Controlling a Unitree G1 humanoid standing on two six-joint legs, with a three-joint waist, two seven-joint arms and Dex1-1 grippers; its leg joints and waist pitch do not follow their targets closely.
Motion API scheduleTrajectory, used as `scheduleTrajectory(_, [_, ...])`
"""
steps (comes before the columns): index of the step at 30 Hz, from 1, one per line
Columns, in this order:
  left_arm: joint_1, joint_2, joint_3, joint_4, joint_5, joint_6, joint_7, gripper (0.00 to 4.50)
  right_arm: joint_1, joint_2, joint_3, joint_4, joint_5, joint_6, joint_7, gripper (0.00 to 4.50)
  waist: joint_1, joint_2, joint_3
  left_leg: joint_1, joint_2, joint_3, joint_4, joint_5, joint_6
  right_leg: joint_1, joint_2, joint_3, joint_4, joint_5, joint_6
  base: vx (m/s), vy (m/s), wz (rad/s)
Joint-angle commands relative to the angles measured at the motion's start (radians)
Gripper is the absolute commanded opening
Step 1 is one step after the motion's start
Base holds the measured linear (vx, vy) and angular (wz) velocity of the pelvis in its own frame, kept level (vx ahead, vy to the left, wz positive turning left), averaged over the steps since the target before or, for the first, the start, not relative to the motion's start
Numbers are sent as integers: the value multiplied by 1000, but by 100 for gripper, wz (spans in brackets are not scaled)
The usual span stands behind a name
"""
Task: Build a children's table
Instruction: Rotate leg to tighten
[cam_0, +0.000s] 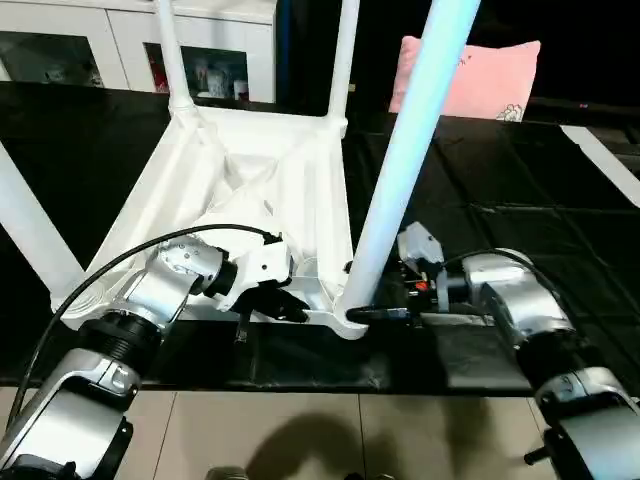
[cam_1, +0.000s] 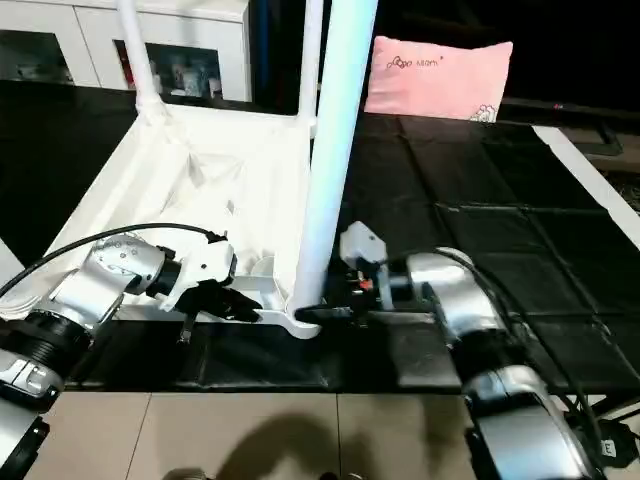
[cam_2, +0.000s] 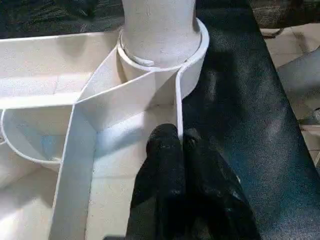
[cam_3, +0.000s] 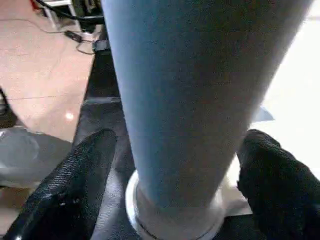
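The upturned tabletop (cam_0: 290, 190) lay on the black mat (cam_0: 520, 230). The left gripper (cam_2: 181, 142) was pinched on the tabletop's near rim wall, just beside the corner socket (cam_2: 192, 47). The right gripper (cam_3: 175, 165) stood open around the near leg (cam_3: 195, 90), one finger on each side.

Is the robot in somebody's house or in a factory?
Probably a room in a home. There's a white glass-door cabinet at the back, a pink pillow propped up behind the black-covered table, and beige floor tiles.
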Motion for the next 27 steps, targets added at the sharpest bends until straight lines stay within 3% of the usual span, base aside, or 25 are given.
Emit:
scheduleTrajectory(1, [-27, -7, -21, -10, 9, -27, -21, 0, -17, -14, 0, 18, -3, -4, 20, 360, -9, 9, -81, -16, -6, 26, -62, -63, 60, 87, -61, 65, -59, -297, -105, 0, 0, 0])
scheduleTrajectory(10, [-12, 3, -13, -14, 5, -29, -25, 0, -41, -9, -13, 79, 6, 4, 59, 285, -8, 8, -80, -16, -8, 27, -61, -66, 60, 87, -61, 65, -62, -321, -96, 0, 0, 0])
scheduleTrajectory(21, [-10, 5, -9, -13, 5, -23, -20, 0, -38, 0, -18, 105, 13, -10, 84, 205, -7, 10, -82, -16, -6, 27, -61, -61, 60, 87, -61, 65, -58, -293, -110, 0, 0, 0])
scheduleTrajectory(27, [-11, -1, -1, -7, 5, 11, 2, 0, -21, 6, -22, 96, 26, 0, 87, 197, -7, 12, -82, -15, -6, 27, -61, -64, 58, 86, -60, 65, -58, -286, -117, 0, 0, 0])
